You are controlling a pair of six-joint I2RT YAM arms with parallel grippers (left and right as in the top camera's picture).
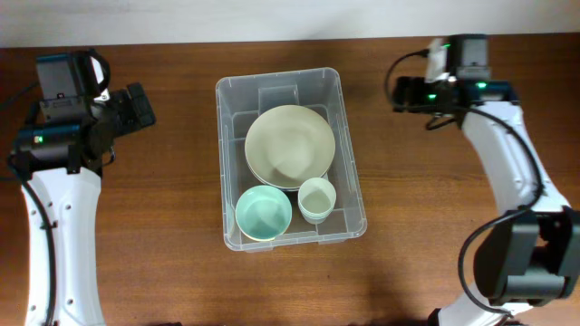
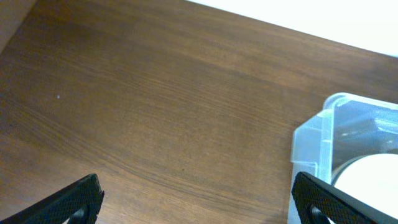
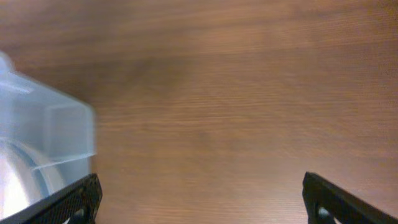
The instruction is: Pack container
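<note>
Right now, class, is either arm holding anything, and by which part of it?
Nothing is held. The jaws of the left gripper and right gripper stand open and empty, clear of the container.

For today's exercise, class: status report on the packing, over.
Left pincer and right pincer open, empty. Container holds plate, bowl, cup. Nothing blocking.

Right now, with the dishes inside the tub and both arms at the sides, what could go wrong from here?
1. The plate, the green bowl and the cup sit very close together in the tub. A push on the tub could knock them against each other.
2. The left pincer is open, and a corner of the tub shows near one of its fingers. A careless sideways move might hit that corner.
</note>
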